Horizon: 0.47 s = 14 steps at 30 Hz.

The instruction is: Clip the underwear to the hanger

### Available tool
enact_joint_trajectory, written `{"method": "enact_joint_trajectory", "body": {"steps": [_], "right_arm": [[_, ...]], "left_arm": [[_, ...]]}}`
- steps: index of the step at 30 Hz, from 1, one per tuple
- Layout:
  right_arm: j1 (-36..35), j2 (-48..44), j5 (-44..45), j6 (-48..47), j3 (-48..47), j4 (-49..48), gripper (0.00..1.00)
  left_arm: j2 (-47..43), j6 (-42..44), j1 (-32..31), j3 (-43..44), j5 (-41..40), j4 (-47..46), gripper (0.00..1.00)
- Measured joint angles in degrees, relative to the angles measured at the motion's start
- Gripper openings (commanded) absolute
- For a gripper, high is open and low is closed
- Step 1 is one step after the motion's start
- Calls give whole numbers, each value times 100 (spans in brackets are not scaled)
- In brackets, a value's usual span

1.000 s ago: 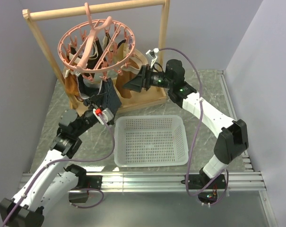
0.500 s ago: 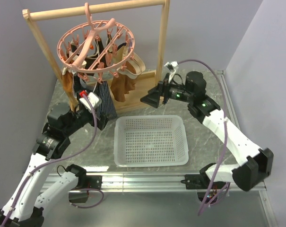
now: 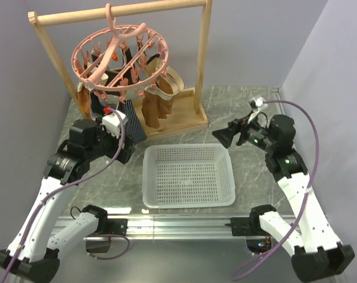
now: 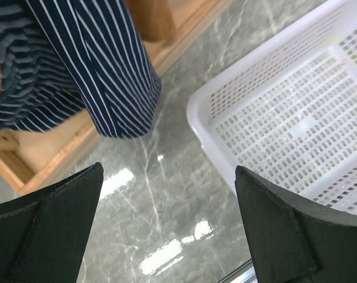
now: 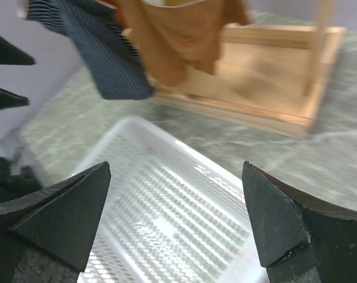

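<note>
The pink ring hanger (image 3: 119, 56) hangs from the wooden rack's top bar. The navy striped underwear (image 3: 134, 121) hangs below the ring's front edge; the clip holding it is too small to make out. It also shows in the left wrist view (image 4: 101, 71) and the right wrist view (image 5: 107, 53). My left gripper (image 3: 122, 150) is open and empty, just below and left of the underwear, over the table (image 4: 169, 168). My right gripper (image 3: 222, 138) is open and empty, beyond the basket's far right corner, well right of the hanger (image 5: 176, 165).
A white plastic basket (image 3: 187, 203) sits in the middle of the table, with nothing in it. Brown and tan garments (image 3: 157, 103) hang from the hanger over the rack's wooden base (image 3: 178, 124). The rack's upright post (image 3: 202, 59) stands right of the hanger.
Both arms have drawn back from the hanger. The right gripper moved far to the right and nearer. The left gripper moved left and down. The underwear stays hanging.
</note>
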<state>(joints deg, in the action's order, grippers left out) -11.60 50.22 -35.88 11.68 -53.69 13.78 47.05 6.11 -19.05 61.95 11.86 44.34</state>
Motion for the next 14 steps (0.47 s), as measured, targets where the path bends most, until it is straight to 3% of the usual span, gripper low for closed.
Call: {"method": "enact_joint_trajectory", "body": {"steps": [14], "right_arm": [[824,-1482,269,-1305,697,931,100]], "left_arm": [[181,-192,57,-260,-317,-46,99]]}}
